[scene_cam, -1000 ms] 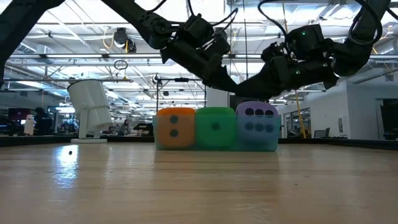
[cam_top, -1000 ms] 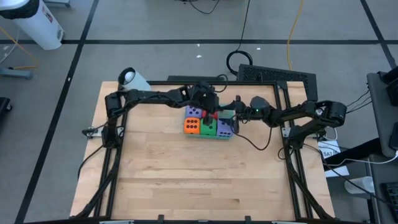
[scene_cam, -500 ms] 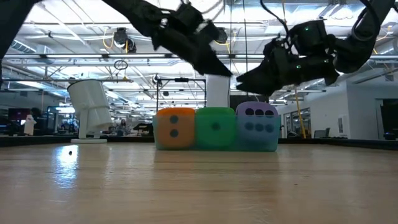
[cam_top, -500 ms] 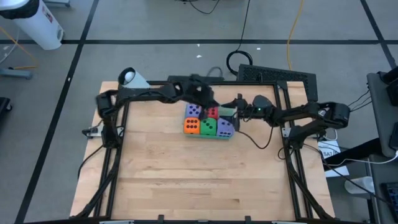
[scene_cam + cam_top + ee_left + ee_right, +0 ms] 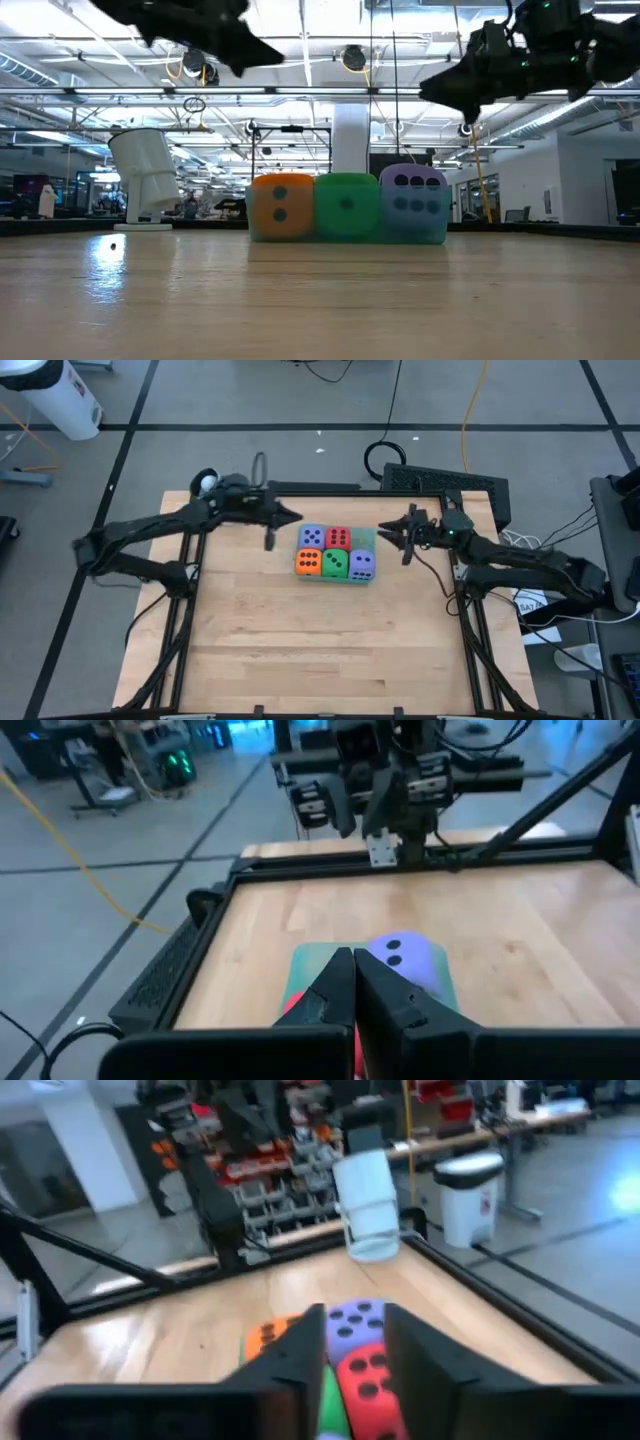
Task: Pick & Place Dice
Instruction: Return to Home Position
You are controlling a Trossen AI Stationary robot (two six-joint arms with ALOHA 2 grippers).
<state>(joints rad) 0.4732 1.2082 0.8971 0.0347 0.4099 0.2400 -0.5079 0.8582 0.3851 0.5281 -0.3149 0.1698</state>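
Five dice sit in a tight cluster at the table's far middle, in a translucent green tray (image 5: 364, 540). The far row holds a lavender die (image 5: 312, 537) and the red die (image 5: 338, 538). The near row holds the orange die (image 5: 308, 563), green die (image 5: 334, 565) and second lavender die (image 5: 361, 564). My left gripper (image 5: 290, 516) hovers shut, up and to the left of the cluster (image 5: 350, 970). My right gripper (image 5: 385, 532) hovers open just right of it, fingers pointing at the dice (image 5: 355, 1345). In the low view both grippers (image 5: 270, 52) (image 5: 432, 88) are above the dice.
A white cup (image 5: 208, 484) lies near the table's far left corner (image 5: 148, 175). Black frame rails (image 5: 190, 610) run along the left and right sides and across the far edge. Bare wood (image 5: 320, 650) fills the near half of the table.
My left gripper has pulled away from over the dice, moving up and toward the table's left. My right gripper has drawn back toward the right edge and risen a little. The dice have stayed where they were.
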